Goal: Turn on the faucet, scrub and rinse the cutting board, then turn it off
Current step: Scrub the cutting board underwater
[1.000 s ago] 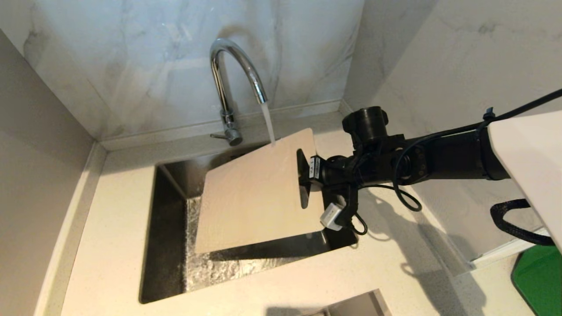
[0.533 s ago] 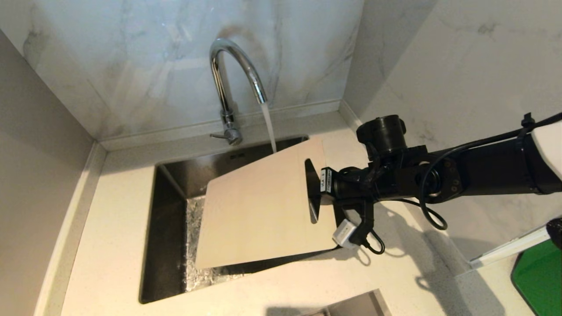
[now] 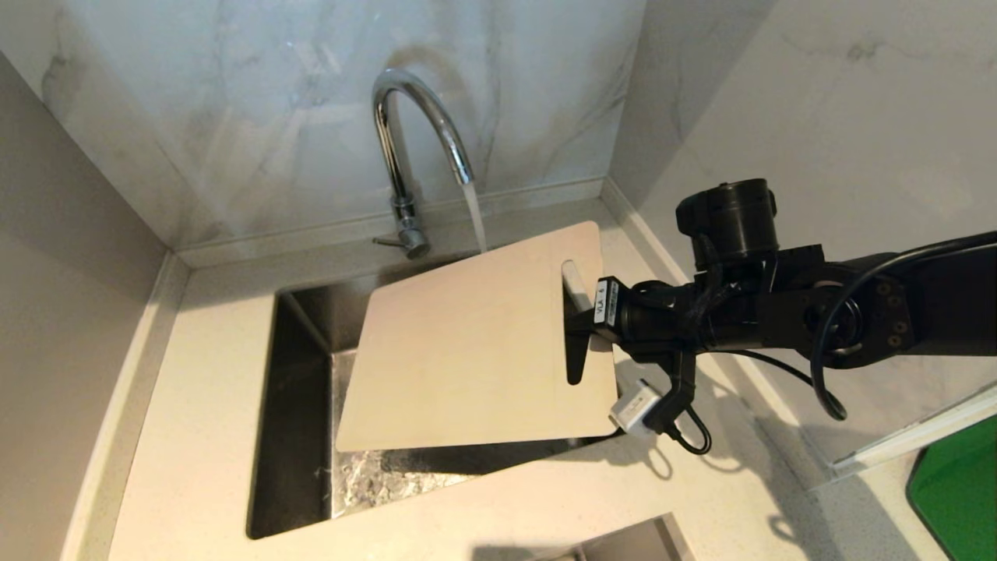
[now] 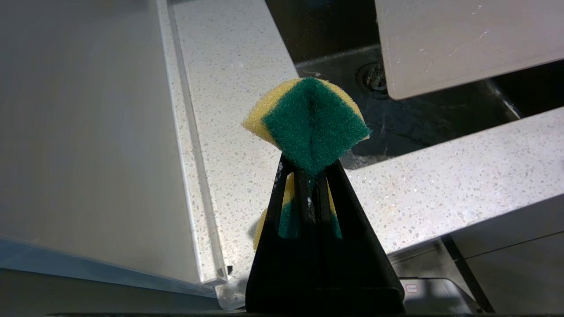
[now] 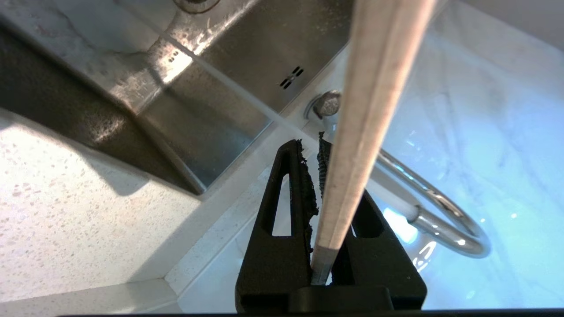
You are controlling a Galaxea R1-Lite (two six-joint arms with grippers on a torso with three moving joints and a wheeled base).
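Right pincer (image 3: 575, 336) clamped on the cutting board (image 3: 475, 351) edge by the handle slot; board juts out from its tips over the sink (image 3: 296, 436), middle of its back edge at the faucet (image 3: 409, 156) stream. Thin, stiff, probably light, but wet and slick: an edge grip with that overhang could twist or slip, so gripping at the slot rim looks safest. Left pincer (image 4: 308, 176) shut tight on a yellow-green sponge (image 4: 310, 123), off over the counter (image 4: 440, 185). White tag on right wrist reads roughly "VLA 6"; nothing else legible.
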